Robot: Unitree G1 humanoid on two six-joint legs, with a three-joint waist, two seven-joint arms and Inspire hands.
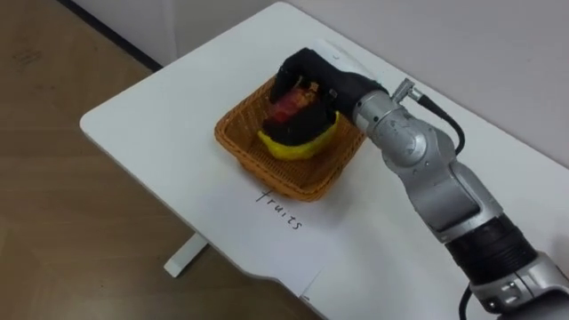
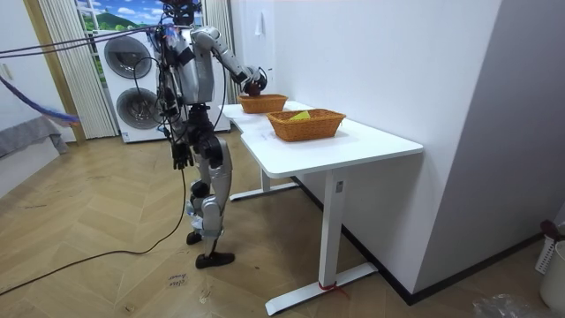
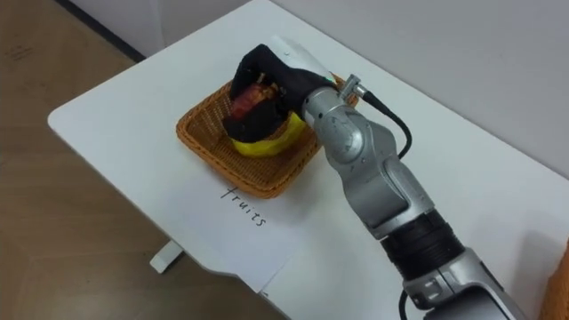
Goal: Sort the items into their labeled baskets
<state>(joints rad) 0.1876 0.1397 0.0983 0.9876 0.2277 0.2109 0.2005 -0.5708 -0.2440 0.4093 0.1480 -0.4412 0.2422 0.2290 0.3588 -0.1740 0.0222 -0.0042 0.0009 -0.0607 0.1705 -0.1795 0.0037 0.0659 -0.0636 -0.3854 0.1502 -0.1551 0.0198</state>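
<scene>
One red fruit (image 1: 286, 108) sat inside the curled fingers of the right hand (image 1: 307, 80), about level with the wicker basket's rim; a yellow fruit (image 1: 302, 147) lay just under it in the same basket, touching the hand; a handwritten label (image 1: 280, 211) lay on the white surface (image 1: 160, 124) just beside the basket's near rim. Beyond what the eye views gave, the room view showed a second basket (image 2: 291, 132) on the same surface, holding something yellow (image 2: 300, 115); the robot stood at the surface's far end, by two washing machines (image 2: 132, 88); its left hand (image 2: 179, 157) hung at its side, its grip too small to tell.
</scene>
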